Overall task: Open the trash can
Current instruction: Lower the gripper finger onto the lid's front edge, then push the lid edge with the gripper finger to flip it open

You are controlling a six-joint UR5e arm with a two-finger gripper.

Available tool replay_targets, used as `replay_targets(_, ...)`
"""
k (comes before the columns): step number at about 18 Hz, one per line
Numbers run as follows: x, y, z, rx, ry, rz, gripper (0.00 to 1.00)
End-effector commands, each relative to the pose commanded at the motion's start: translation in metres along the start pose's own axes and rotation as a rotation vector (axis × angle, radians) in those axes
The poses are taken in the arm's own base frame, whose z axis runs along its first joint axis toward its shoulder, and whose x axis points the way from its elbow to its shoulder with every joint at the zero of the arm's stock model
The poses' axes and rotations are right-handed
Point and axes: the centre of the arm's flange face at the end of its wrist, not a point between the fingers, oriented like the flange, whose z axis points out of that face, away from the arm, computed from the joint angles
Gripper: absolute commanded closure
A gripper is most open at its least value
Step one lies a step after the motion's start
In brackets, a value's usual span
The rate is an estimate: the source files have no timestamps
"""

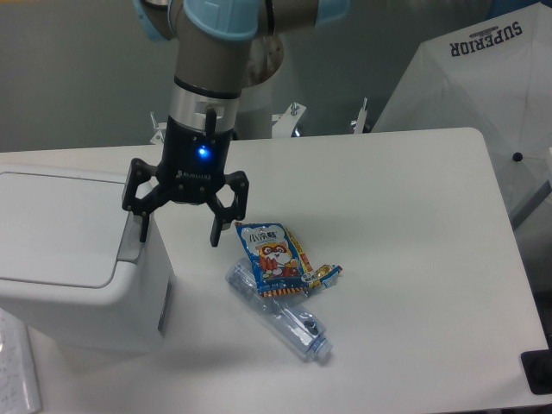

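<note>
The trash can (78,259) is a large white boxy bin at the left of the table, its flat lid down. Its grey push tab (129,243) runs along the lid's right edge. My gripper (179,235) hangs open above the bin's right side, fingers pointing down. The left finger (142,226) is right over the push tab; whether it touches the tab I cannot tell. The right finger (216,231) hangs over the table, just right of the bin.
A blue snack packet (274,259) lies on a crushed clear plastic bottle (289,315) right of the gripper. A white umbrella (483,95) stands beyond the table's right edge. A paper sheet (17,371) lies at the front left corner.
</note>
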Motion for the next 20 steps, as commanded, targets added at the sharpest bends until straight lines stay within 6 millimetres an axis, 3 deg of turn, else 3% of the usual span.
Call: replay_targets(20,-0.002,0.001,0.013,-0.019,-0.001,0.002,0.0)
